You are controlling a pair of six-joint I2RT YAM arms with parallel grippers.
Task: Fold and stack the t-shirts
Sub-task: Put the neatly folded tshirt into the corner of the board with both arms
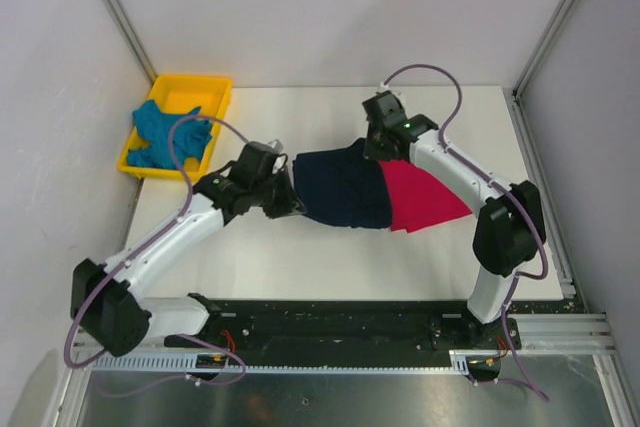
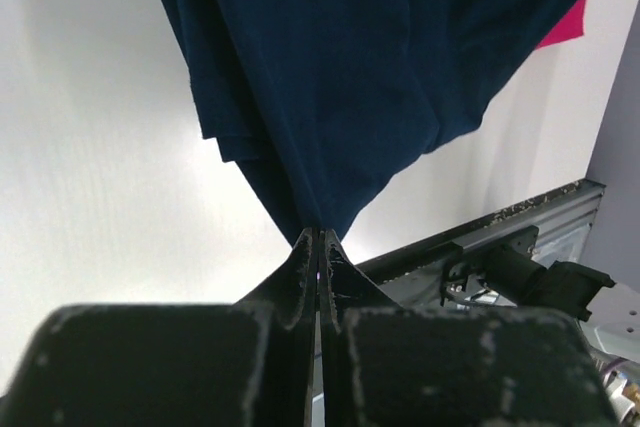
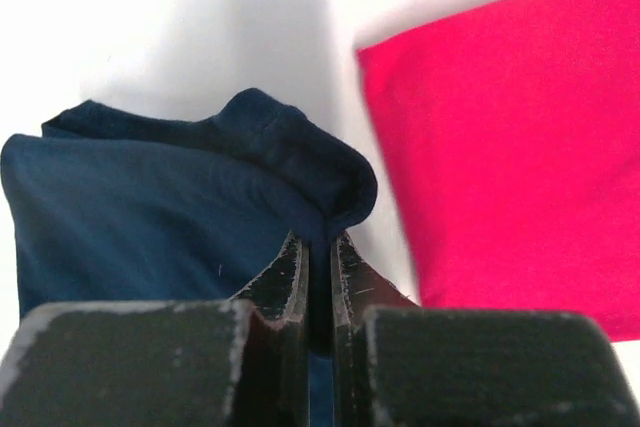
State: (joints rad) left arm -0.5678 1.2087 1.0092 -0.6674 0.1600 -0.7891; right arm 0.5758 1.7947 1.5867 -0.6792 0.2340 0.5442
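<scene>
Navy t-shirt [image 1: 345, 189] centre, yellow tray [image 1: 200, 95] far-left

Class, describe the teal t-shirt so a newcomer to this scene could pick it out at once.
Start from the white table, then look to its far left corner, where a yellow plastic tray sits. The crumpled teal cloth t-shirt lies inside that tray. It is the only shirt in a container; the dark navy cloth t-shirt and the crimson-pink cloth t-shirt are at mid-table.

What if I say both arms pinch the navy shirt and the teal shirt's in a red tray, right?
Not quite. The tray holding the teal t-shirt is yellow, not red, as the top external view shows. Both arms do pinch the navy t-shirt.
</scene>
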